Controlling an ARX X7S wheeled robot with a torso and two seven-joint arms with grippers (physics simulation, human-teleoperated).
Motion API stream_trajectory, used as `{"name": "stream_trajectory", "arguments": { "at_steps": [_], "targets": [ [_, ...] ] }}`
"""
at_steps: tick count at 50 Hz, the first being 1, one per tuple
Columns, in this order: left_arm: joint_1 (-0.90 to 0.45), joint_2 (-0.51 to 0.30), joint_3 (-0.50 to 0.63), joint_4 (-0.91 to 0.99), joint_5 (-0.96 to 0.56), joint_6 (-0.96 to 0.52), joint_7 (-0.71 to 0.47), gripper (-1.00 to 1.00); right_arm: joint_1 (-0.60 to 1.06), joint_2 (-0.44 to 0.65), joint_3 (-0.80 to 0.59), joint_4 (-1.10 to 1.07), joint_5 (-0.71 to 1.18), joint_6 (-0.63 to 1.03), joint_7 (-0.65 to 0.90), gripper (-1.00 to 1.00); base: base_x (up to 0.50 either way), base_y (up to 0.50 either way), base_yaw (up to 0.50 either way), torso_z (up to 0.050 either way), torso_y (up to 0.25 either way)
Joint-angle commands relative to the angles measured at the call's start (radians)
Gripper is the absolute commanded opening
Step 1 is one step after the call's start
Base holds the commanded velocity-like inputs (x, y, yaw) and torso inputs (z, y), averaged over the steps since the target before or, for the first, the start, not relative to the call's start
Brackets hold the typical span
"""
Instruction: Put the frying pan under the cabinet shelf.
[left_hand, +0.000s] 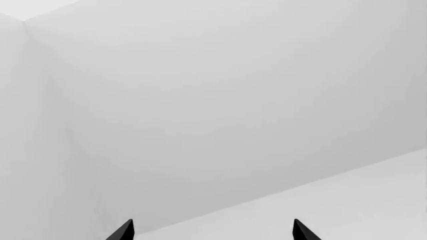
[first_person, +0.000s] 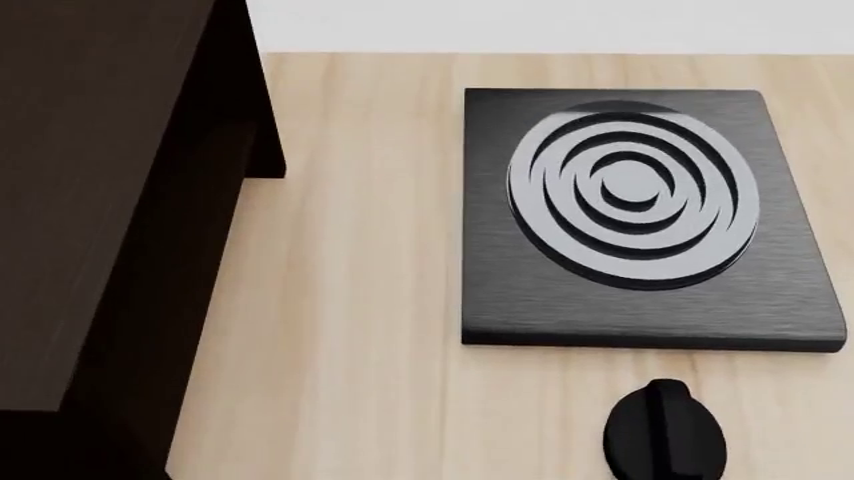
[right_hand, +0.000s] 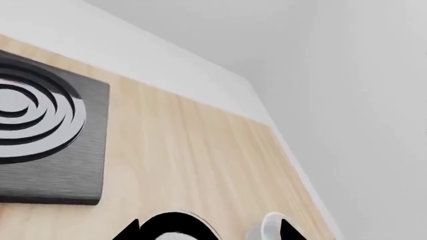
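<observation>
The frying pan (right_hand: 179, 221) shows only in the right wrist view, as a black curved rim with a pale glossy inside, cut off by the frame edge; its handle is out of view. My right gripper (right_hand: 210, 233) is open, its two dark fingertips (right_hand: 129, 232) standing wide apart well above the pan, with nothing between them. The cabinet shelf (first_person: 80, 200) is a large near-black wooden block filling the left of the head view. My left gripper (left_hand: 213, 232) is open and empty, facing bare white walls. Neither gripper appears in the head view.
A black square burner plate (first_person: 627, 210) with pale concentric rings lies on the light wooden tabletop (first_person: 360, 300), right of the cabinet. A black round knob (first_person: 663, 435) sits in front of it. A white pot (right_hand: 269, 224) stands beside the pan, near the table's edge.
</observation>
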Motion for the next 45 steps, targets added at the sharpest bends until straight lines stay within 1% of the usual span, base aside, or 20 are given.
{"name": "stream_trajectory", "arguments": {
  "at_steps": [1, 14, 21, 35, 38, 40, 45],
  "targets": [
    [-0.004, 0.002, -0.005, -0.005, -0.005, 0.008, -0.001, 1.0, -0.083, 0.019, 0.065, -0.052, -0.008, 0.026, -0.024, 1.0, 0.0, 0.0, 0.0, 0.0, 0.0],
    [0.005, 0.001, -0.002, -0.002, -0.01, 0.011, -0.006, 1.0, -0.26, -0.037, 0.182, -0.165, 0.072, 0.024, 0.064, 1.0, 0.0, 0.0, 0.0, 0.0, 0.0],
    [0.005, 0.003, -0.001, -0.003, -0.013, 0.011, -0.009, 1.0, -0.301, -0.071, 0.206, -0.209, 0.058, 0.019, 0.043, 1.0, 0.0, 0.0, 0.0, 0.0, 0.0],
    [0.009, 0.006, 0.004, 0.001, -0.018, 0.009, -0.015, 1.0, -0.402, -0.136, 0.271, -0.3, 0.104, -0.008, 0.078, 1.0, 0.0, 0.0, 0.0, 0.0, 0.0],
    [0.012, 0.007, 0.008, -0.005, -0.018, 0.018, -0.013, 1.0, -0.414, -0.189, 0.34, -0.31, 0.152, -0.07, 0.092, 1.0, 0.0, 0.0, 0.0, 0.0, 0.0],
    [0.013, 0.008, 0.01, -0.01, -0.017, 0.021, -0.013, 1.0, -0.413, -0.259, 0.436, -0.311, 0.2, -0.168, 0.089, 1.0, 0.0, 0.0, 0.0, 0.0, 0.0],
    [0.011, 0.009, 0.012, -0.008, -0.02, 0.018, -0.015, 1.0, -0.408, -0.326, 0.56, -0.309, 0.261, -0.271, 0.078, 1.0, 0.0, 0.0, 0.0, 0.0, 0.0]
  ]
}}
